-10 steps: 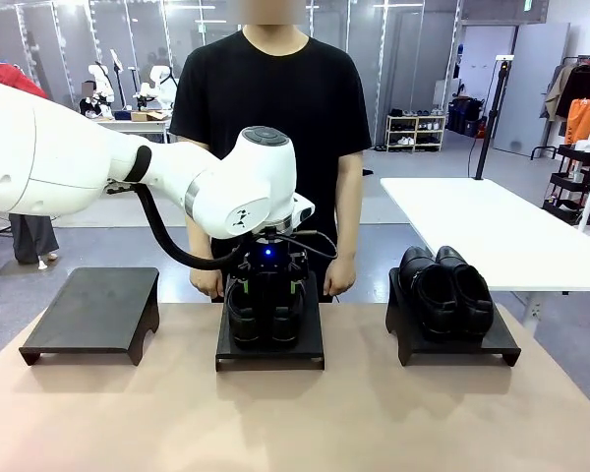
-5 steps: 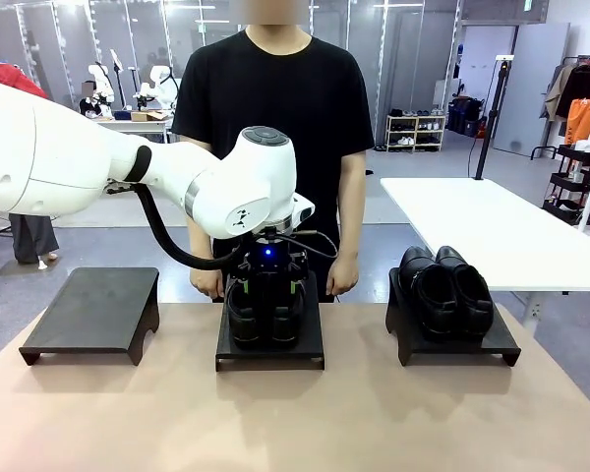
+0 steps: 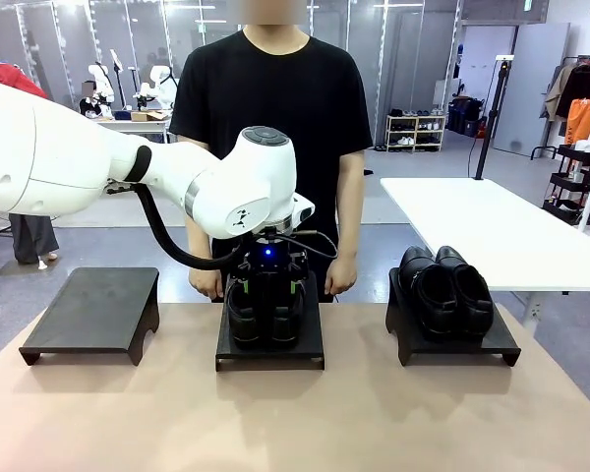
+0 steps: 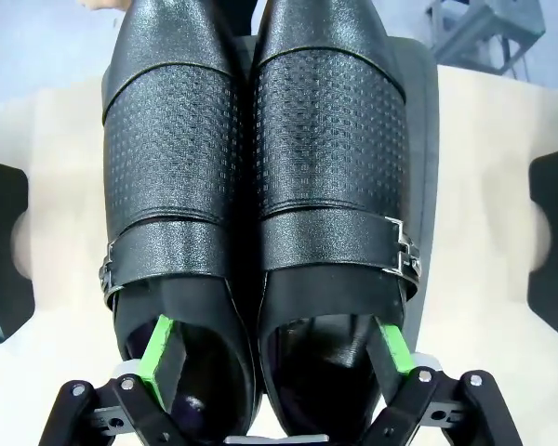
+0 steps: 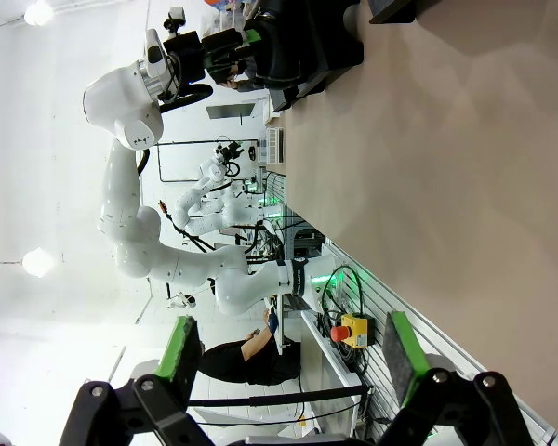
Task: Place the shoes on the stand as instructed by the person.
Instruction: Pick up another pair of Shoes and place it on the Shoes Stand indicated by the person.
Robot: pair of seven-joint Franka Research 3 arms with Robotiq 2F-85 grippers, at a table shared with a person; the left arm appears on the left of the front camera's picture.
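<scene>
We see our left gripper (image 4: 277, 358) spread wide, one green-padded finger down inside each buckle shoe (image 4: 251, 186) of the pair on the middle stand (image 3: 269, 346), gripping neither. The plain pair (image 3: 445, 288) sits on the right stand (image 3: 452, 339). Our right gripper (image 5: 288, 358) hangs open, empty.

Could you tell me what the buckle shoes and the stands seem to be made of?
The buckle shoes look like black leather: a pebbled, perforated-looking grain with a soft sheen, and small silver metal buckles. The stands look like matte black board or metal, flat and unreflective; which one is unclear.
</scene>
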